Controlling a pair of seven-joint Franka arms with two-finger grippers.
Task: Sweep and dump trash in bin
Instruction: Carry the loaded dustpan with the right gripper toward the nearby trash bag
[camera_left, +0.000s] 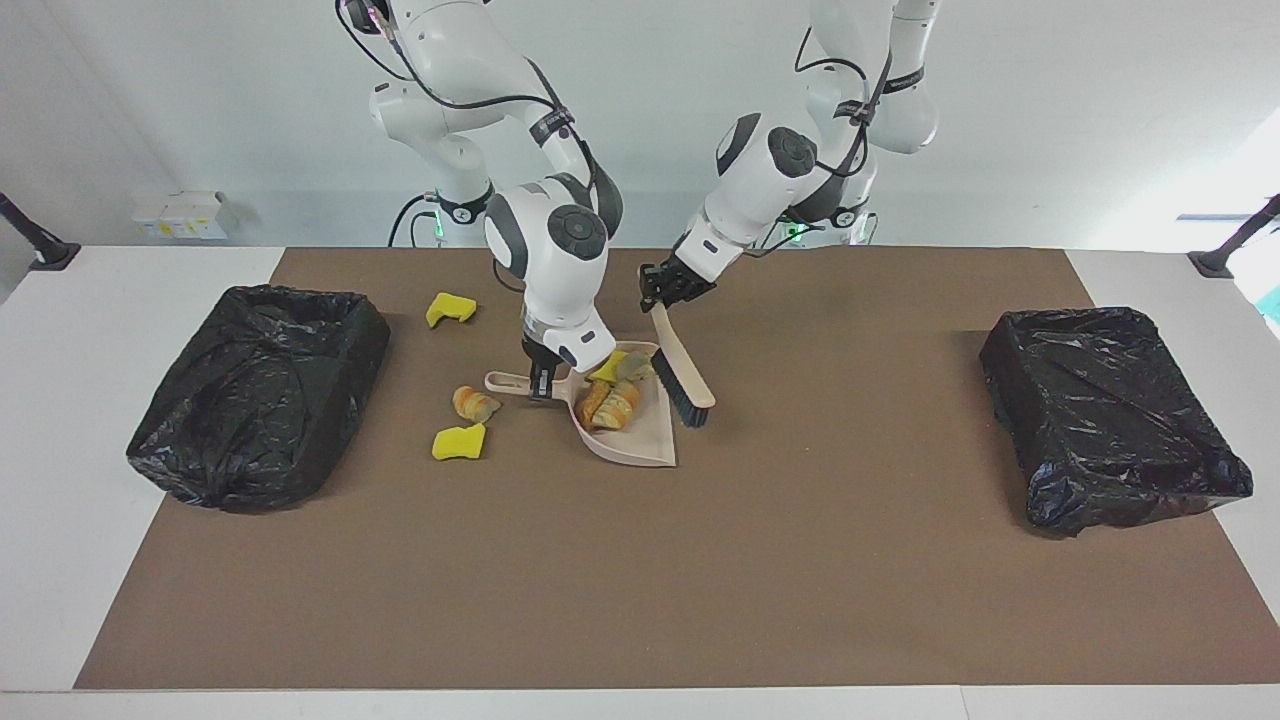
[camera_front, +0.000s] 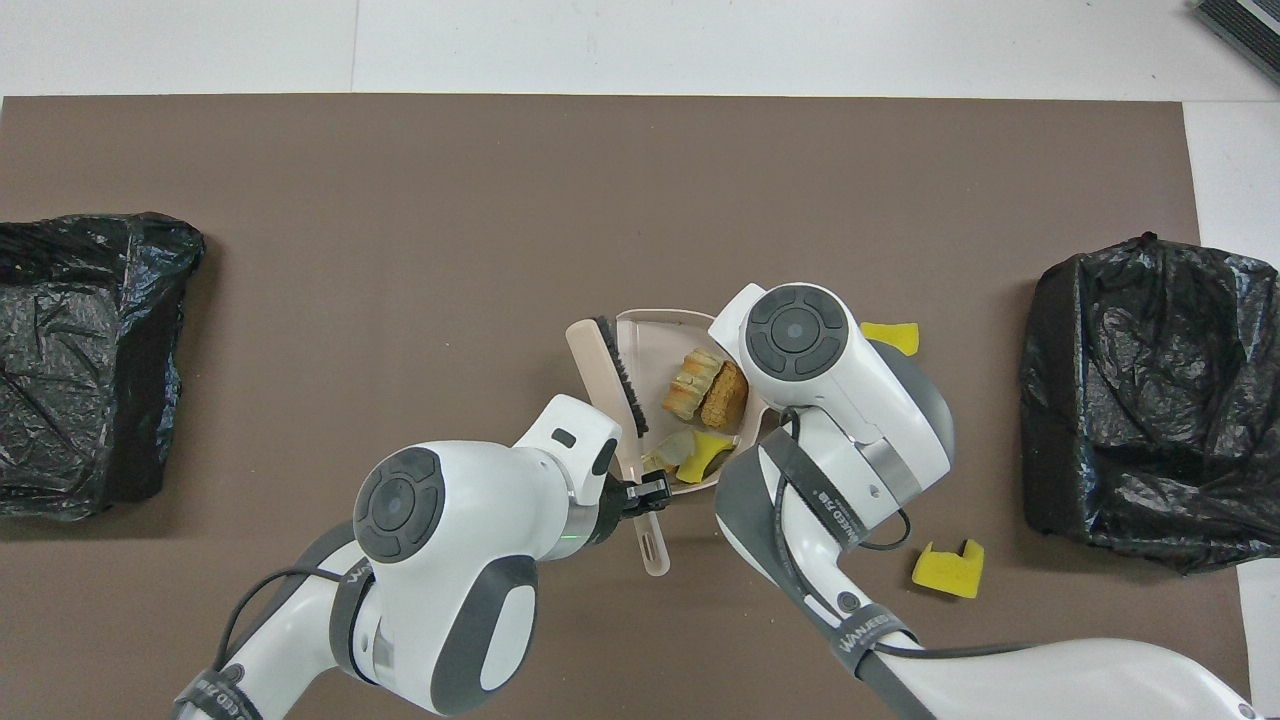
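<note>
Brown mat (camera_left: 800, 560): trash (camera_left: 612, 392) in dustpan (camera_left: 640, 440) beside right claw (camera_left: 541, 385).

Bright, even light from overhead, cool and diffuse. Soft, short shadows under the two arms and beside the black bins (camera_left: 258, 395) on the brown mat (camera_left: 640, 560). Small white glints across the crinkled bin liners; a mild sheen on the white arm casings. Pale wash of daylight at the facing view's edge toward the left arm's end of the table (camera_left: 1180, 620). Sharp focus throughout, no motion blur. Slight bowing of the mat's edges in the overhead view.
</note>
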